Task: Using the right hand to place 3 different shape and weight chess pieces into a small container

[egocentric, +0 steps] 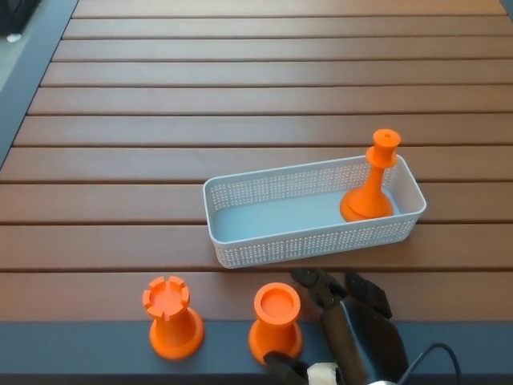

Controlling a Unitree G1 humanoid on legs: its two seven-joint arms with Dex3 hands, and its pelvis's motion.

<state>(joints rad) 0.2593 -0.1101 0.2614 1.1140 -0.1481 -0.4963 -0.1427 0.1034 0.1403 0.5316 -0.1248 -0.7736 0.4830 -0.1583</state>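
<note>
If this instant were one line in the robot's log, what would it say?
basket: one pawn inside, upright | rook, cup piece: outside, upright | right hand: open beside cup piece

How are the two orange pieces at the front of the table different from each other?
The left piece has a notched, castle-like top; the right piece has a smooth round rim. The right piece has the right hand close beside it, while the left piece stands alone. Both are orange, upright and outside the basket.

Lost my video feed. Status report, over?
Right robot hand open, beside the round-topped piece. Tall piece upright in white basket. Castle-topped piece waiting. Left not visible. Nothing blocking.
</note>
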